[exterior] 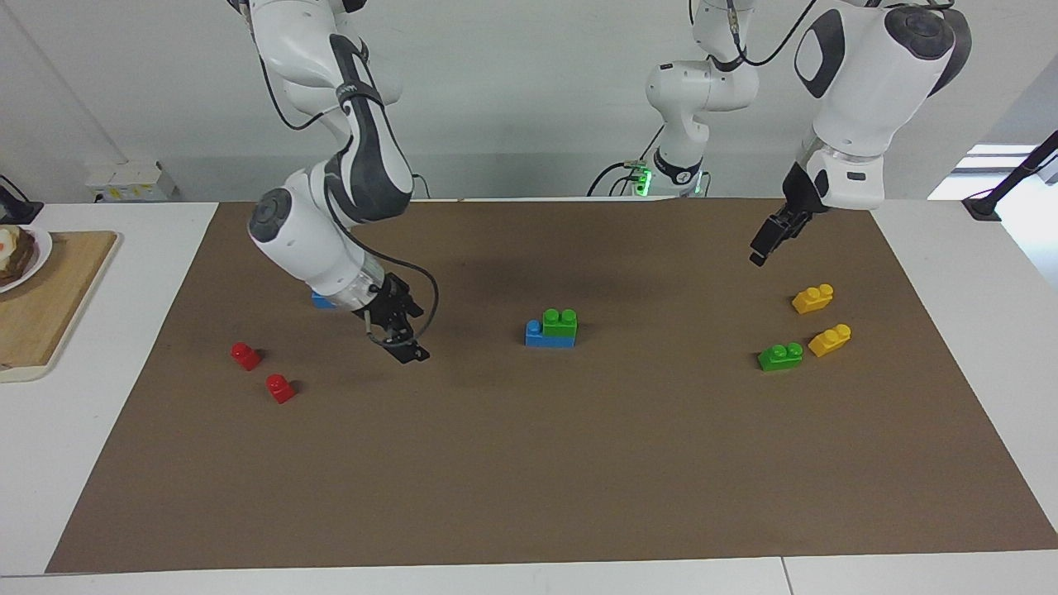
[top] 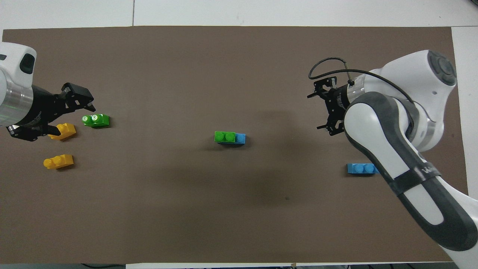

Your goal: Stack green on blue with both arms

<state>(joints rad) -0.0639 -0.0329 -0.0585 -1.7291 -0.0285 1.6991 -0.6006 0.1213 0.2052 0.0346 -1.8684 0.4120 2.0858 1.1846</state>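
Green two-stud brick [exterior: 560, 322] seated on blue three-stud brick [exterior: 549, 335] at mat centre, one blue stud exposed. Left gripper [exterior: 764, 242] raised over the mat near yellow bricks [exterior: 812, 298], right gripper [exterior: 403, 340] raised near the mat; finger state of both: open.

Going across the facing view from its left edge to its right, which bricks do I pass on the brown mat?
Two small red one-stud plastic bricks → blue brick mostly hidden by the right arm → green two-stud brick stacked on a blue brick → loose green two-stud brick → two yellow two-stud bricks.
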